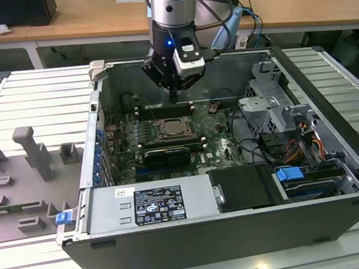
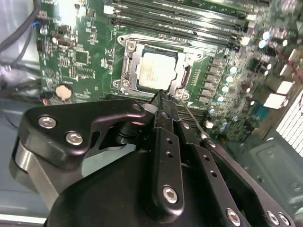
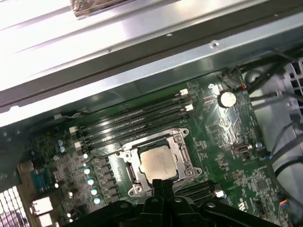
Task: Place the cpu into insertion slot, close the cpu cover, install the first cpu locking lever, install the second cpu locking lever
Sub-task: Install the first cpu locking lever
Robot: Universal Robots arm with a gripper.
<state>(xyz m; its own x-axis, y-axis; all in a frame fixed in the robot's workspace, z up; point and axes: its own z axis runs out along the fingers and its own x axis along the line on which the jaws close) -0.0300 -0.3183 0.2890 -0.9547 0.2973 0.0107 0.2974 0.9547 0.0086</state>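
Above the board [image 1: 215, 140], 12 o'clock of the cpu [image 1: 169, 128] in the exterior view, gripper [image 1: 173, 98] hovers, fingers [image 2: 163, 142] clenched on nothing; cpu seated mid-board, framed by cover [image 3: 188, 158], apparently down. Likely lever step; a thin lever calls for exact tip placement.

cpu [image 2: 158, 71] pale, flat in socket; cpu cover [image 2: 128, 66] closed flat around it

My feeds are bright; glare whitens the case wall [image 3: 71, 33], the cpu [image 3: 158, 163] gleams, the motherboard [image 1: 217, 134] darker toward nine o'clock
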